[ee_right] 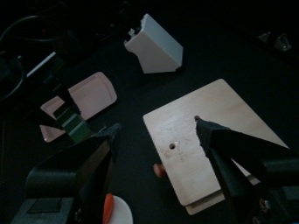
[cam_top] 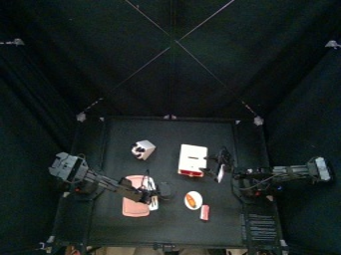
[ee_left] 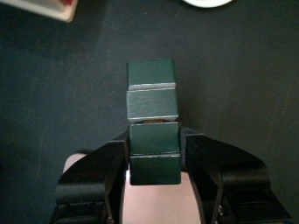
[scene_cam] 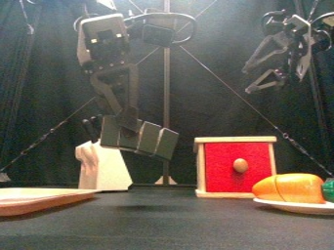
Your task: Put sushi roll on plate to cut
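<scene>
The sushi roll (ee_left: 152, 101) is a dark green bar of several segments. My left gripper (ee_left: 152, 147) is shut on it and holds it in the air above the plate (ee_left: 149, 203), a flat pinkish-salmon board. In the front view the roll (scene_cam: 146, 136) hangs tilted, well above the plate (scene_cam: 37, 200) at the front left. In the top view the left gripper (cam_top: 146, 186) is over the plate's (cam_top: 135, 208) right edge. My right gripper (ee_right: 160, 162) is open and empty, raised at the right (scene_cam: 276, 54) above the wooden box.
A white-and-red wooden box (scene_cam: 236, 166) stands mid-table (cam_top: 194, 159). A white holder (scene_cam: 102, 166) stands behind the plate (cam_top: 144, 149). A small white dish (scene_cam: 298, 204) with orange food (scene_cam: 290, 186) sits at the front right.
</scene>
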`<state>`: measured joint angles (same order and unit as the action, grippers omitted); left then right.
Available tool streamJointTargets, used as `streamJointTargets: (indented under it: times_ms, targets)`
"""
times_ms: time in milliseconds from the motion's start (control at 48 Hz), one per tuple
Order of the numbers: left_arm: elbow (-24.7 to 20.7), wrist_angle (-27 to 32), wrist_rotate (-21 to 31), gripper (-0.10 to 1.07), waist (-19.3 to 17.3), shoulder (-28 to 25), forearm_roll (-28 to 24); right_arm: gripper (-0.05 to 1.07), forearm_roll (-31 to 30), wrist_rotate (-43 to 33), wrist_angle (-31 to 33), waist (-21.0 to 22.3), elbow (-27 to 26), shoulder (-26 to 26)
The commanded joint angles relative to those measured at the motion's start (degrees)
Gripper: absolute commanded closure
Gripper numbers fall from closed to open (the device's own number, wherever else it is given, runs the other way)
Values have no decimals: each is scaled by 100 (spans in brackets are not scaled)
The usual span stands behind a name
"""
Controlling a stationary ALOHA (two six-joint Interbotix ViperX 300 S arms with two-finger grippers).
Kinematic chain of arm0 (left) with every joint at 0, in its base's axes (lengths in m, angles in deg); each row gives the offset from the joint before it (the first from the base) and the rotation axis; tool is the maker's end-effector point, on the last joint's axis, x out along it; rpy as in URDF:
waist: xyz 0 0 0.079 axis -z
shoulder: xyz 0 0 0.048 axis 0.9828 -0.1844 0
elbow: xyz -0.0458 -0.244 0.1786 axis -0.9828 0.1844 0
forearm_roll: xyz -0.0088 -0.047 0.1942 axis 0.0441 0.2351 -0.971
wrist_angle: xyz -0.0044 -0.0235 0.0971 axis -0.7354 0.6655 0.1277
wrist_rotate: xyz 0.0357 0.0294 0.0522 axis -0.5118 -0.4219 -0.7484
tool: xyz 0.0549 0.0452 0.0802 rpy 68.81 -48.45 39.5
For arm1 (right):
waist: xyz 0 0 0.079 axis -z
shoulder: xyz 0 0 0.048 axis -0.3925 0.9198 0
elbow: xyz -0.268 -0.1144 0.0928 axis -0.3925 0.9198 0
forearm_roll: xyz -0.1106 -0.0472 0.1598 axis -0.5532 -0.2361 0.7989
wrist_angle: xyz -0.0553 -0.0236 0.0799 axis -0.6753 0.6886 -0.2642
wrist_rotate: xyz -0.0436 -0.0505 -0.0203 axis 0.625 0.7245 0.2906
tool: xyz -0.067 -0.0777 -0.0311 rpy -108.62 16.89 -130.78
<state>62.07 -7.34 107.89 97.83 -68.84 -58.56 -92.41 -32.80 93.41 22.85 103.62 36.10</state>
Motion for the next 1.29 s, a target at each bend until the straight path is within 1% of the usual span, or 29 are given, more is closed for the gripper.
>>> streamJointTargets:
  times_ms: [0,125,146,250,333,354,396,479,521,562,604,667,708,812,979,1083,1271]
  targets:
    - [-141,220,475,26,79,185,-35,4,-9,9,-18,18,-53,18]
    - [-53,580,1345,26,237,272,-220,4,-9,9,-18,18,-53,18]
    - [-26,712,1591,26,299,299,-281,4,-9,9,-9,18,-44,18]
    - [88,1283,2373,26,545,492,-536,4,-9,9,-18,18,-44,18]
    - [220,1679,3076,26,747,650,-756,4,-9,9,-18,18,-44,18]
    - [272,1793,3357,26,809,694,-817,4,-9,9,-18,18,-44,18]
    - [360,1907,3735,26,853,756,-896,4,-9,9,-9,18,-44,18]
    - [554,1978,4491,26,958,826,-958,4,0,0,-18,18,-44,18]
    - [650,1978,4772,26,1002,826,-949,4,9,0,-18,18,-44,18]
    - [773,1978,5203,26,1063,800,-940,4,18,9,-18,18,-44,18]
    - [844,1969,5502,26,1099,765,-923,4,18,9,-18,18,-44,18]
    - [923,1960,5897,26,1169,642,-844,4,26,9,-18,18,-44,18]
    - [949,1960,6258,26,1239,527,-756,4,18,9,-18,18,-44,18]
    - [923,1969,6961,26,1380,264,-729,4,18,9,-18,18,-44,18]
    - [826,1942,7778,26,1485,-88,-896,4,26,9,-18,18,-44,18]
    - [835,1934,8112,26,1512,-237,-888,4,18,9,-18,18,-44,18]
    - [817,1934,8385,25,1564,-334,-800,4,18,9,-18,18,-35,18]
